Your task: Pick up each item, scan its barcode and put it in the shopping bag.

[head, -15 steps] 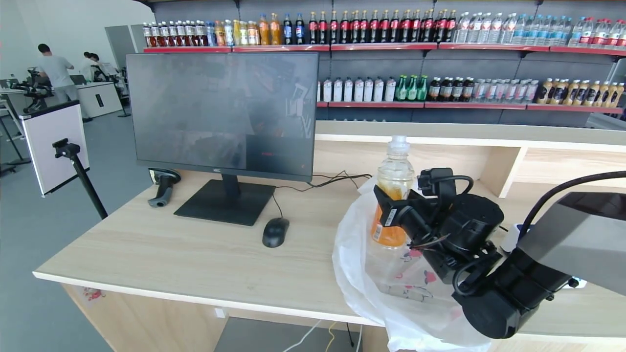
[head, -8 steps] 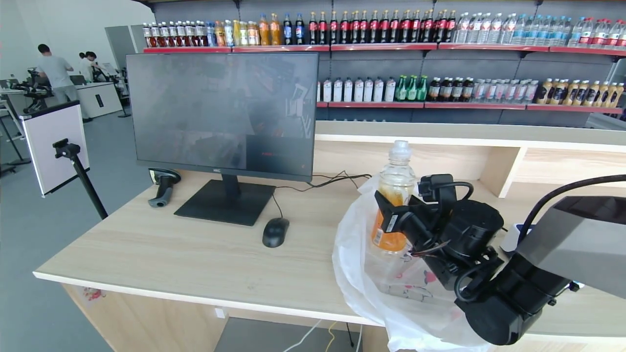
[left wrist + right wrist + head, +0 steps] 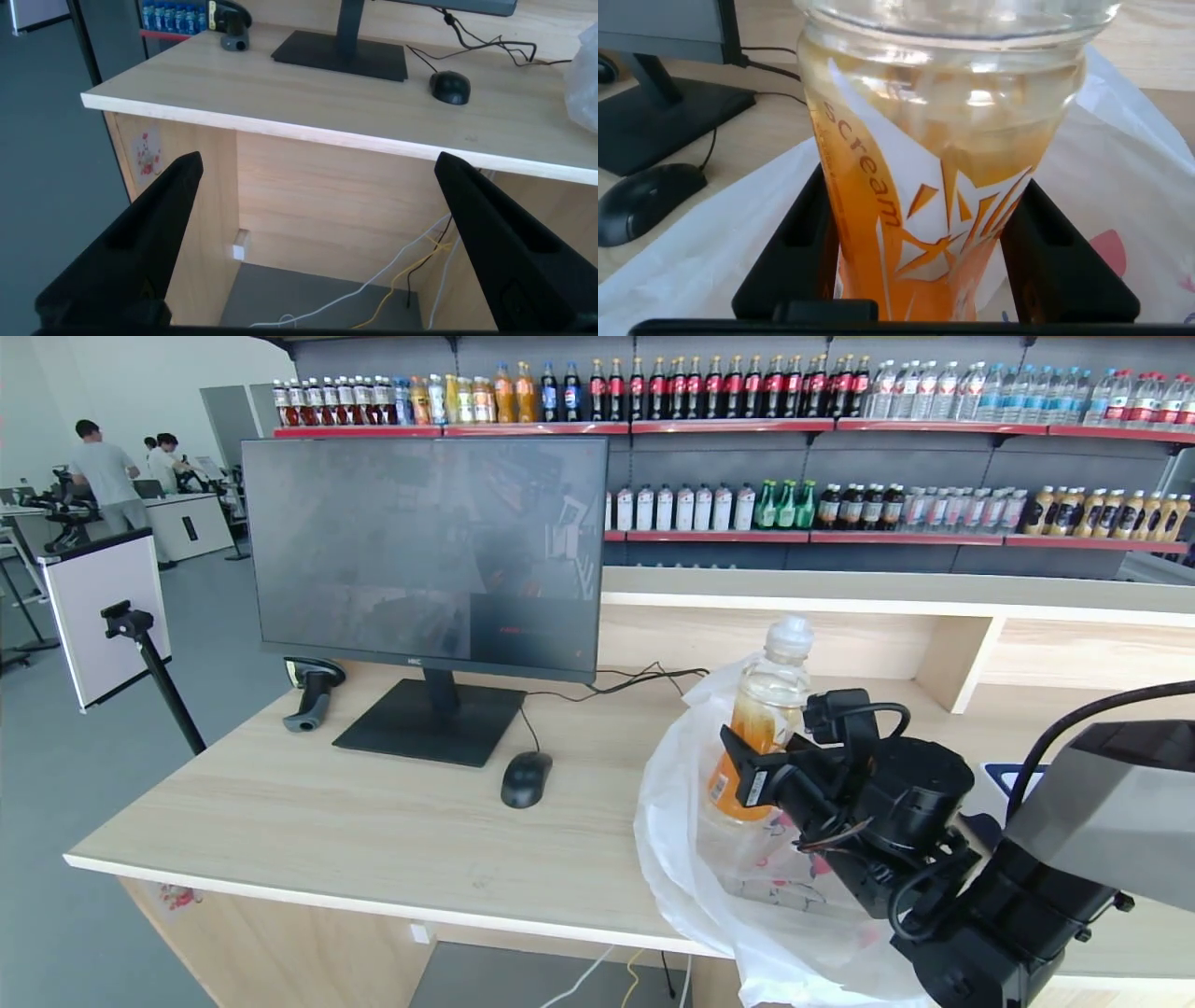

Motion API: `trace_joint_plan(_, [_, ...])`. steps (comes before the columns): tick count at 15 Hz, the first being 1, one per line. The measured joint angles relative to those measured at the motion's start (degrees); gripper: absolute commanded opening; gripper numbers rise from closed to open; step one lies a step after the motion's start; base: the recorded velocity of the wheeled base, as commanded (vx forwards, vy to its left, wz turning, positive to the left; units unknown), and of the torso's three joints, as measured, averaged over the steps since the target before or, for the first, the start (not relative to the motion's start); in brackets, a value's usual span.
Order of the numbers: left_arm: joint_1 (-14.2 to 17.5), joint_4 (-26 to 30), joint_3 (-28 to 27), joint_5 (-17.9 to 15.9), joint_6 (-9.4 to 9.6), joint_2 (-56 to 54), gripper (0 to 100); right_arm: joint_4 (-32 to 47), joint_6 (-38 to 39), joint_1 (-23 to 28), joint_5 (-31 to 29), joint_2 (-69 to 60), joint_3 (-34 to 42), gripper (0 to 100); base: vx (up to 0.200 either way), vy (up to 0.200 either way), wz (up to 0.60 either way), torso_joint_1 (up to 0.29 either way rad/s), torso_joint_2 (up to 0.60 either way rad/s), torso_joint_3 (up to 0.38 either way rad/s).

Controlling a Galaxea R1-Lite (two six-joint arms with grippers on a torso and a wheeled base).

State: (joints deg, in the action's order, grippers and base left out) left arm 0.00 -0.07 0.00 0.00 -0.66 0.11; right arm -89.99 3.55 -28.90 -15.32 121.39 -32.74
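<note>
A long wall of dark shelving with red rails (image 3: 728,426), lined with rows of drink bottles, runs behind a light wooden checkout counter (image 3: 373,821). On the counter's left half a large dark flat monitor (image 3: 425,546) stands on a black square foot, its screen unlit. To the right of it, at the counter's near edge, sits a crumpled white translucent plastic shopping bag (image 3: 672,859) with a red print on it, its mouth gaping upward. The right gripper (image 3: 758,767) reaches in over the bag from the right and is clamped on a clear plastic bottle with an orange label and a white cap (image 3: 764,714), one black finger (image 3: 799,252) pressed against each side of the label. The bottle leans a little, cap toward the back right, and its lower part sits inside the bag's mouth; its base seems to hang clear of the bag's floor, though the plastic blurs that too much to be sure. The left gripper (image 3: 313,252) is held in front of the counter (a little above the tabletop's level), its two black fingers spread wide with nothing between them. A black handheld barcode scanner (image 3: 311,691) rests upright beside the monitor's left corner, and a black corded mouse (image 3: 526,778) lies just beside the monitor's foot, well apart from the bag.
</note>
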Motion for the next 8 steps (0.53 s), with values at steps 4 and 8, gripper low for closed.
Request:
trace_joint_plan(4, [0.00,0.00,0.00,0.00,-0.02,0.00,100,0.02,-0.07,-0.98,-0.16,-0.34,1.74,0,0.000,0.000,0.00,0.000,0.00,0.000])
trace_joint_plan(8, [0.00,0.02,0.00,0.00,-0.02,0.00,100,0.09,-0.05,-1.19,-0.17,-0.61,3.08,0,0.000,0.000,0.00,0.000,0.00,0.000])
